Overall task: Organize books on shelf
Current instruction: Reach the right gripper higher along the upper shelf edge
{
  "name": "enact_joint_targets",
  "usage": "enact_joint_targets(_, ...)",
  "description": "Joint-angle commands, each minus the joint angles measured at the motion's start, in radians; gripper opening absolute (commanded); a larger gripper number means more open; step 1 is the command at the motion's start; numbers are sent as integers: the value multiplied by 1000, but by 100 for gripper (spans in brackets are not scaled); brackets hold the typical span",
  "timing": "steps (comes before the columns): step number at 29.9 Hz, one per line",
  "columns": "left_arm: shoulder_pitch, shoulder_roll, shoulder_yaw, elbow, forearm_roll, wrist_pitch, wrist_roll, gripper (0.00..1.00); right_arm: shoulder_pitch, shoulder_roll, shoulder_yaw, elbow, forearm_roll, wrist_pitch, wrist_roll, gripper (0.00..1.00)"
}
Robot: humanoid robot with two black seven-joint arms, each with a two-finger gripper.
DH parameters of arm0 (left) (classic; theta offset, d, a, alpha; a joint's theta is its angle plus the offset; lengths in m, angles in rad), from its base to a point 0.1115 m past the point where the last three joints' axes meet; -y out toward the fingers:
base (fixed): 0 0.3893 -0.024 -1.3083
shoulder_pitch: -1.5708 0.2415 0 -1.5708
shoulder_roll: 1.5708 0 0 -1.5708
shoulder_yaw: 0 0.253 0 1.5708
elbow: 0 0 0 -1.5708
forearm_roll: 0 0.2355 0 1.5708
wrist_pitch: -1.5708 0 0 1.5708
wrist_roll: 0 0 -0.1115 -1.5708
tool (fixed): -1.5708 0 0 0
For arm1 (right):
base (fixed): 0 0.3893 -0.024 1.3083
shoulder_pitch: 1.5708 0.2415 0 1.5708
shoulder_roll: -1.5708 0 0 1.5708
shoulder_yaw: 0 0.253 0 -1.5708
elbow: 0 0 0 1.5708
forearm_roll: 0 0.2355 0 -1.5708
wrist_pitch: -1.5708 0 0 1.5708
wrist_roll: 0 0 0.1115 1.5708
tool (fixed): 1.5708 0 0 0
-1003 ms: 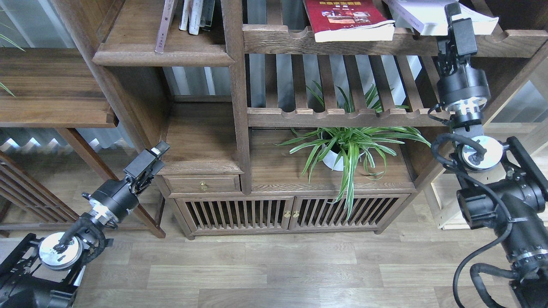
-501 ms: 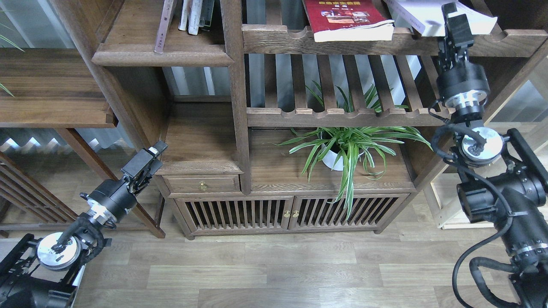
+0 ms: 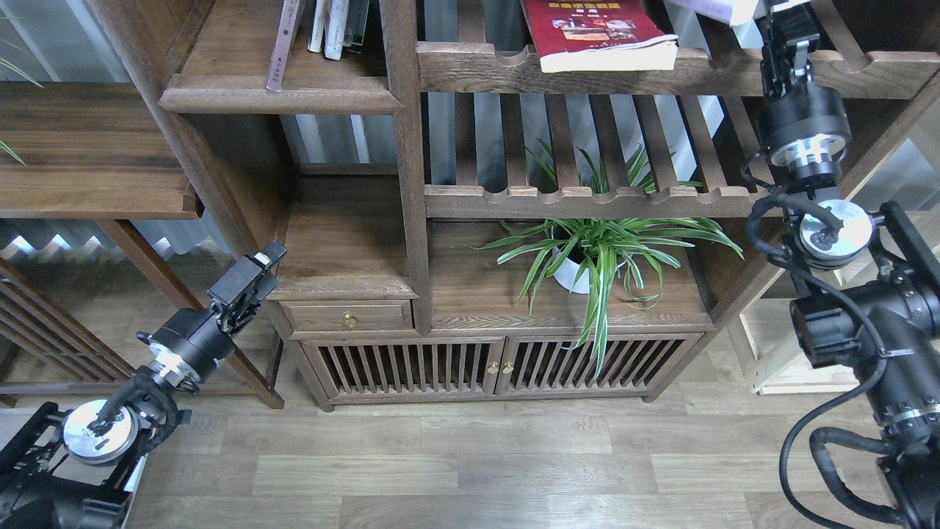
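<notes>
- right gripper (image 3: 784,26): raised to the top edge of the view at the slatted rack (image 3: 587,70); its fingers meet the thick white book (image 3: 716,9), but whether they clamp it cannot be told, since the tips run out of view.
- thick white book: only a corner shows, at the very top right, above the rack's scalloped front rail.
- bright red book (image 3: 595,33): lying flat on the same rack, page edges overhanging the rail; cover carries small photos and a yellow title line too small to read.
- shelf (image 3: 279,92): dark plank with a rounded front edge, upper left; a pale pink-spined book (image 3: 283,44) leans on it, spine print illegible, beside a few upright white volumes (image 3: 334,26).
- left gripper (image 3: 253,275): low at left, just beside the corner of the drawer cabinet (image 3: 345,316); it holds nothing, and its fingers cannot be told apart.
- potted spider plant (image 3: 598,253): on the cabinet top, below the lower rack.
</notes>
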Motion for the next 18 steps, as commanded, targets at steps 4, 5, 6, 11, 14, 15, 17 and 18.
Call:
enact_joint_targets(4, -1, -2, 1, 2, 1, 0, 0, 99, -4, -33, 0, 6, 0, 22, 1, 8)
enact_joint_targets(5, -1, -2, 1, 2, -1, 0, 0, 99, -4, -33, -1, 6, 0, 22, 1, 8)
enact_joint_targets(6, -1, -2, 1, 2, 1, 0, 0, 99, -4, -32, -3, 6, 0, 22, 1, 9)
enact_joint_targets(11, 0, 1, -1, 3, -5, 0, 0, 99, -4, -29, -17, 4, -1, 9, -1, 26)
enact_joint_targets(14, 2, 1, -1, 5, -7, 0, 0, 99, -4, -32, -20, 4, -3, 4, -1, 31)
enact_joint_targets(15, 2, 1, -1, 5, -7, 0, 0, 99, -4, -33, -20, 4, -5, -1, -1, 37)
enact_joint_targets(17, 2, 1, 1, 8, -7, 0, 0, 99, -4, -36, -20, 3, -6, -20, -1, 54)
enact_joint_targets(18, 0, 1, 1, 12, -7, 0, 0, 99, -4, -38, -20, 3, -8, -37, -1, 63)
